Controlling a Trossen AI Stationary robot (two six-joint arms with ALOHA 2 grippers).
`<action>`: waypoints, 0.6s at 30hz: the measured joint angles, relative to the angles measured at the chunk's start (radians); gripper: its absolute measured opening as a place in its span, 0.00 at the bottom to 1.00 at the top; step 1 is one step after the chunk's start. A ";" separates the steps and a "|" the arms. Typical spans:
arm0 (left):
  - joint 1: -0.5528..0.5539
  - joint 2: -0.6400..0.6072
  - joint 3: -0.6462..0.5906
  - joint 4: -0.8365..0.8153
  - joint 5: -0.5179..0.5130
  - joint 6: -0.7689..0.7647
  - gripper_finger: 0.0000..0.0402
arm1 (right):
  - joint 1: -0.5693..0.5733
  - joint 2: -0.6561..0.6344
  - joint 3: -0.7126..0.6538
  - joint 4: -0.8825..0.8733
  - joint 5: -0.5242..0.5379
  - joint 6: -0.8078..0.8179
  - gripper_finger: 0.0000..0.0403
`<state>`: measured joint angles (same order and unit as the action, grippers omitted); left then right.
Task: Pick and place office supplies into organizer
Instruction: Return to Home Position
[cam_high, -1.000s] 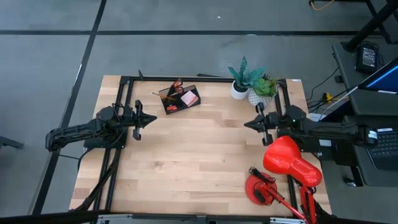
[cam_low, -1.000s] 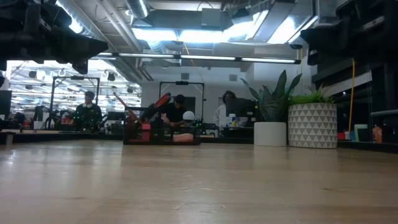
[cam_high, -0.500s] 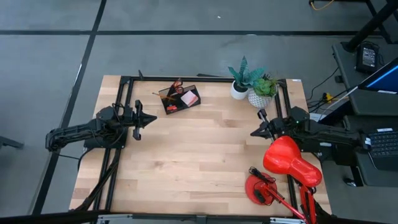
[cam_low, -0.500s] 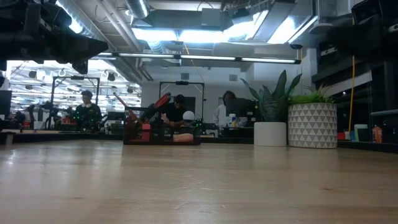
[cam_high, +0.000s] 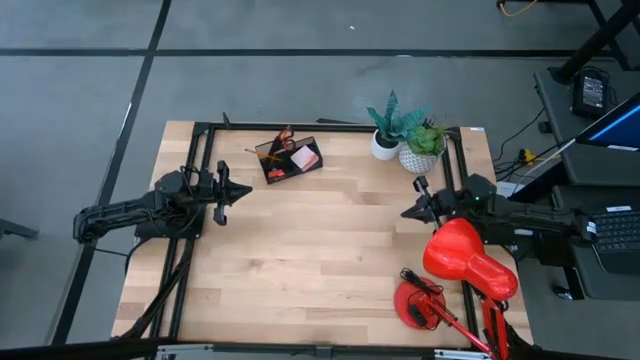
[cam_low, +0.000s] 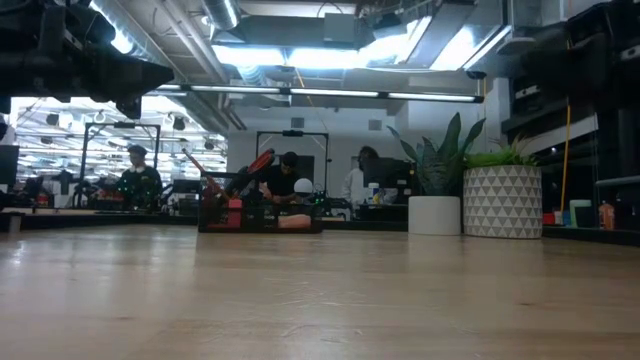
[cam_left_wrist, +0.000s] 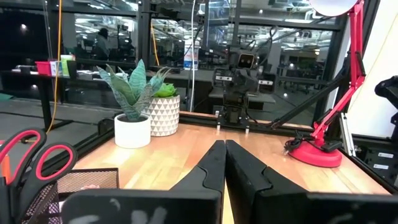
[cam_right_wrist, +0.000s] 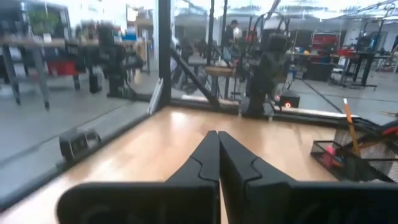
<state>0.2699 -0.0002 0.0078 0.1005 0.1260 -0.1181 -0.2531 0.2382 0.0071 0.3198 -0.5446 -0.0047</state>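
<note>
Only the right pincer (cam_right_wrist: 217, 135) has swung a little, and it sits farther from the organizer (cam_high: 288, 160) than the left pincer (cam_left_wrist: 224, 144); both are closed tight on nothing. Inside the organizer stand the scissors (cam_left_wrist: 25, 158) and pencil (cam_right_wrist: 348, 124). They look light and stiff, and are probably best pinched by their upright ends.
</note>
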 joint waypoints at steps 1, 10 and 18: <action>0.000 0.000 0.000 0.000 0.000 0.000 0.01 | 0.000 0.000 0.000 0.010 0.001 0.030 0.01; 0.000 0.000 0.000 0.000 0.000 0.000 0.02 | 0.000 0.001 0.000 -0.004 0.001 0.337 0.01; 0.000 0.000 0.000 0.000 0.000 0.000 0.02 | 0.059 -0.029 0.000 -0.149 0.024 0.137 0.04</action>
<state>0.2699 -0.0002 0.0078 0.1005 0.1261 -0.1181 -0.1944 0.2090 0.0071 0.1703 -0.5201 0.1319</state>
